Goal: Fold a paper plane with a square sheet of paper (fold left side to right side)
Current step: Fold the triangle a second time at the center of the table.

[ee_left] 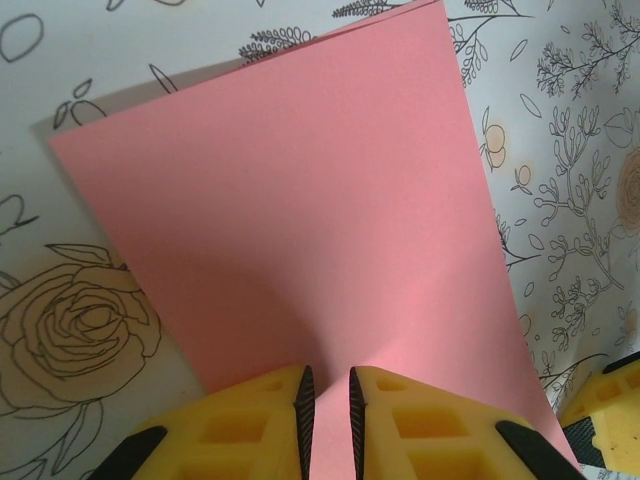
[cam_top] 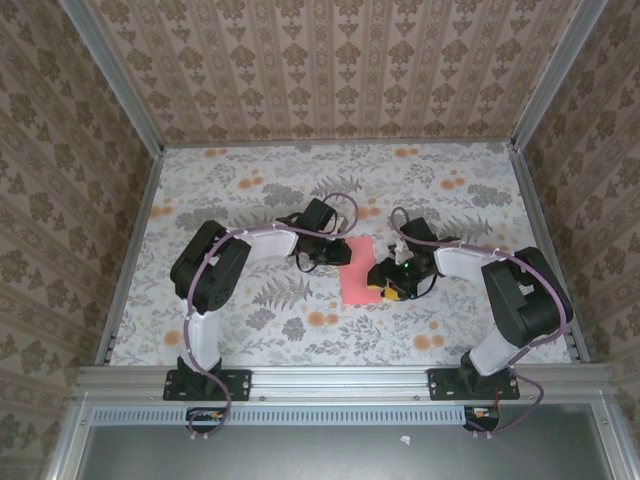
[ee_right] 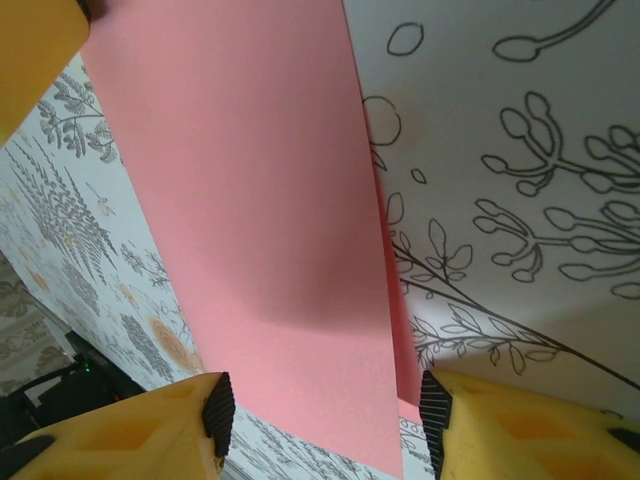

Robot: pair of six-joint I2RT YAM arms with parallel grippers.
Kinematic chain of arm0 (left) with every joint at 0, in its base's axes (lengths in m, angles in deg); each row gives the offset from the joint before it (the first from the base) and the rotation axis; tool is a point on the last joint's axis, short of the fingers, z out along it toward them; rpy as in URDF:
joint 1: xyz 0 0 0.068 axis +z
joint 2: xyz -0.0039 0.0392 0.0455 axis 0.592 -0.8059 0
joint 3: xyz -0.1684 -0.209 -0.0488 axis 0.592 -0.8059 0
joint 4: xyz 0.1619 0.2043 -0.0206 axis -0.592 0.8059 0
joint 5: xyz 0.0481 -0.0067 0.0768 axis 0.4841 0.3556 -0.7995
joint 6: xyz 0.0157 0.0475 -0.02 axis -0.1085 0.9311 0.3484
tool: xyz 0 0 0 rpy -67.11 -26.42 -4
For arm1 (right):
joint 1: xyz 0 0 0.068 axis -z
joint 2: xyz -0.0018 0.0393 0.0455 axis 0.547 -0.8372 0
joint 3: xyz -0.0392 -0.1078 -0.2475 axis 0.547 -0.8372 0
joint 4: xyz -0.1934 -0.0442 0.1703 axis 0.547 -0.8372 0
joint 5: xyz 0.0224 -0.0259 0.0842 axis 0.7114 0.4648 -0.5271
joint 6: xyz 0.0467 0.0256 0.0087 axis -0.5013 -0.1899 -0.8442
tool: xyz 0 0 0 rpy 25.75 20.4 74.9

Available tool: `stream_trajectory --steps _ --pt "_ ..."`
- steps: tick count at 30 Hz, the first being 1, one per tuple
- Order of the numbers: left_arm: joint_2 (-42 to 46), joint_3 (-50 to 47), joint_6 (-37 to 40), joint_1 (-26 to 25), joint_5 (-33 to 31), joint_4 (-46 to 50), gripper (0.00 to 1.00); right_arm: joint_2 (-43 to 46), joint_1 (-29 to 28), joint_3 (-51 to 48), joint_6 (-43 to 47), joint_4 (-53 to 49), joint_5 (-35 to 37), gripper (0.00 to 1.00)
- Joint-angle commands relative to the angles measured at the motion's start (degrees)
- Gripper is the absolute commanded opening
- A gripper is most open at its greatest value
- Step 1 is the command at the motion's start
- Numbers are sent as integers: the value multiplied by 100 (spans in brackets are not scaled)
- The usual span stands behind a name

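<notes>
Both angled inward, left claw point(ee_left: 328, 385) slightly open over square sheet of paper point(ee_left: 300, 220), right claw point(ee_right: 326, 400) spread wide astride it

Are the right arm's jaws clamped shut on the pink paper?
No, on the right gripper the jaws stand wide apart, the pink paper passing between them.

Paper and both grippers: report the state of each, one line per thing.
square sheet of paper: folded over into two layers, the top layer slightly raised, not pressed flat.
left gripper: almost closed, over the paper, not pinching it.
right gripper: open, fingers spread wide over the paper's edge, not gripping.
</notes>
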Motion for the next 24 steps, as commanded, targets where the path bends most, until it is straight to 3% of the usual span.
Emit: stream_trajectory --steps 1,10,16,24 --pt "-88 -97 -69 -43 -32 73 21 -133 -63 120 -204 356 -170 53" --pt "282 -98 146 5 42 3 26 -305 -44 266 -437 812 -311 50" --pt "1229 -497 613 77 -173 -205 47 -522 -9 494 -570 1088 -425 50" --pt "2929 -1747 1189 -247 -894 -497 64 -1016 67 1082 -527 985 -502 47"
